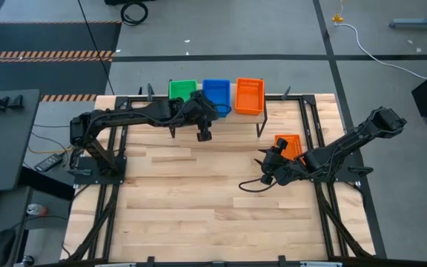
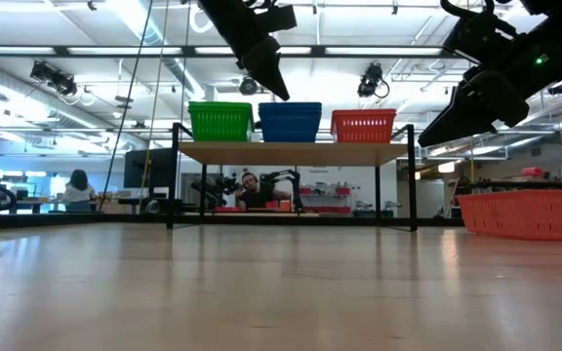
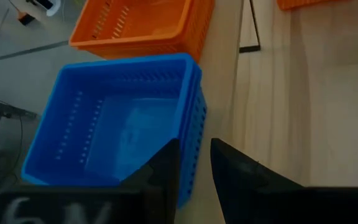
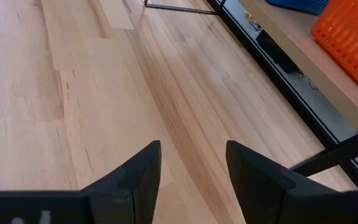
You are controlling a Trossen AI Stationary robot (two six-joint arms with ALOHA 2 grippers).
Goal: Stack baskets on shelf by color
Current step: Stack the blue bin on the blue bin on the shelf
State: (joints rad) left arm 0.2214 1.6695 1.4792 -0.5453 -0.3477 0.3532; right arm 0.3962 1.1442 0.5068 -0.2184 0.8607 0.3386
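The shelf (image 2: 291, 153) stands at the table's far edge and carries, from left to right, green baskets (image 1: 182, 90), blue baskets (image 1: 216, 93) and orange baskets (image 1: 249, 96), each resting on its bottom. In the left wrist view the blue baskets (image 3: 117, 124) sit nested in one another. My left gripper (image 3: 194, 171) hovers open just above the blue stack's near edge, touching nothing. One more orange basket (image 1: 290, 146) sits on the table at the right. Beside it, toward the table's middle, my right gripper (image 4: 191, 168) hangs open over bare wood.
Bare wooden tabletop (image 1: 199, 193) fills the middle and the near side. Black frame rails (image 1: 319, 148) run along the table's sides. The shelf's thin black legs (image 1: 262, 126) stand on the table near its far edge. People sit in the room beyond, seen under the shelf (image 2: 252, 190).
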